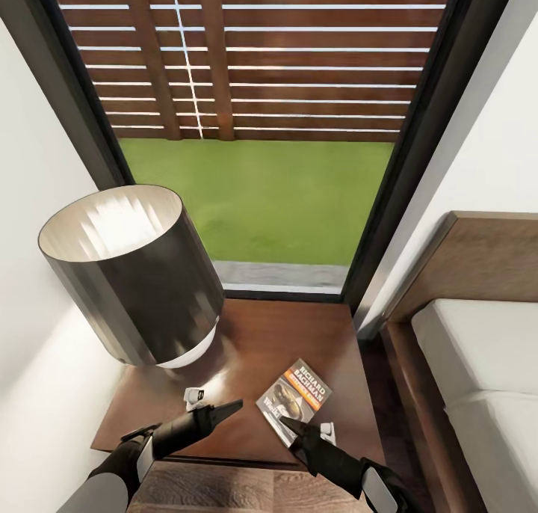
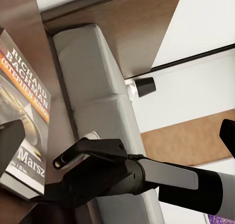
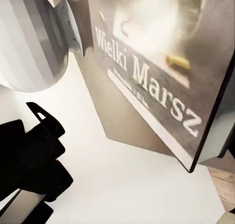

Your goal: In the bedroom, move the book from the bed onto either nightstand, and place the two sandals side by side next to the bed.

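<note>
Book (image 1: 294, 401) flat on nightstand (image 1: 246, 348) by lamp (image 1: 134, 274), R gripper (image 1: 308, 428) at its near corner, jaws apart, L gripper (image 1: 213, 404) spread, empty, bed (image 1: 478, 363) at right.

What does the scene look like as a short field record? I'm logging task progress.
book: flat on the nightstand, cover up
lamp: on the nightstand, toward the wall side
bed: beside the nightstand, no book on the visible part
right end effector: at the book's near edge, grip unclear
left end effector: over the nightstand, off the book
window: behind the nightstand, grass and slatted fence outside
</note>
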### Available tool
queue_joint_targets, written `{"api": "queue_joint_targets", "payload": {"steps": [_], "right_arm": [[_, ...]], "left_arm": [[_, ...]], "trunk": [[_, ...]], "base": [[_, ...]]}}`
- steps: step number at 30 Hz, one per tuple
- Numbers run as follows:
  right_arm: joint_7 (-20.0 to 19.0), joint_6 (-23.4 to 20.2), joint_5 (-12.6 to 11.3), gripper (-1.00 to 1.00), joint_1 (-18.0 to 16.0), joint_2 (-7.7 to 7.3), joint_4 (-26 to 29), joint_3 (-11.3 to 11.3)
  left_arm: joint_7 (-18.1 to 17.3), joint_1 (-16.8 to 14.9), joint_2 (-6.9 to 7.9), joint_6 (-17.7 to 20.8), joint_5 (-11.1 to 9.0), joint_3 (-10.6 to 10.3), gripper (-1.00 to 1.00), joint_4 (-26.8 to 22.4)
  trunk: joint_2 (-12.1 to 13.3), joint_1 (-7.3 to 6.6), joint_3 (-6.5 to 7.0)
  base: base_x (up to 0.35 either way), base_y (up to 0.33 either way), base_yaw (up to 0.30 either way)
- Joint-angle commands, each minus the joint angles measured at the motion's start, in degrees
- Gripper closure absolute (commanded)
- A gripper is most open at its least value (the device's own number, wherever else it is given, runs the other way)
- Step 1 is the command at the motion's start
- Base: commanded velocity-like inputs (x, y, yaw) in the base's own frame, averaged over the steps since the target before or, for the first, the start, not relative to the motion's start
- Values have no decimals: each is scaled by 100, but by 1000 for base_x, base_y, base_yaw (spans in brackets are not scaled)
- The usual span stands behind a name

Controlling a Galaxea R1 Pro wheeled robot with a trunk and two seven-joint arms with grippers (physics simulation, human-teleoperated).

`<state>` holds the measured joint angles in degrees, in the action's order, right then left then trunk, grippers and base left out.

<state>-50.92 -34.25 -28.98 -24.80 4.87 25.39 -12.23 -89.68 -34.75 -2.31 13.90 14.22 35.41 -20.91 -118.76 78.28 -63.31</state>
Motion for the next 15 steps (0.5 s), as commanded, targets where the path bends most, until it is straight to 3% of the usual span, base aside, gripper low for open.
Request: {"api": "queue_joint_targets", "payload": {"steps": [1,12,15], "right_arm": [[-6,-38,-11,-100,-3,4,0,-25],[-6,-38,-11,-100,-4,5,1,-25],[-7,-38,-11,-100,-6,5,1,-25]], "left_arm": [[-32,-4,-6,61,61,44,-100,-9],[-32,-5,-6,61,60,44,-100,-9],[-32,-5,-6,67,60,44,-100,-9]], "trunk": [[-2,-1,-4],[-2,-1,-4],[-2,-1,-4]], "base": [[0,0,0],[-1,0,0],[-226,0,0]]}}
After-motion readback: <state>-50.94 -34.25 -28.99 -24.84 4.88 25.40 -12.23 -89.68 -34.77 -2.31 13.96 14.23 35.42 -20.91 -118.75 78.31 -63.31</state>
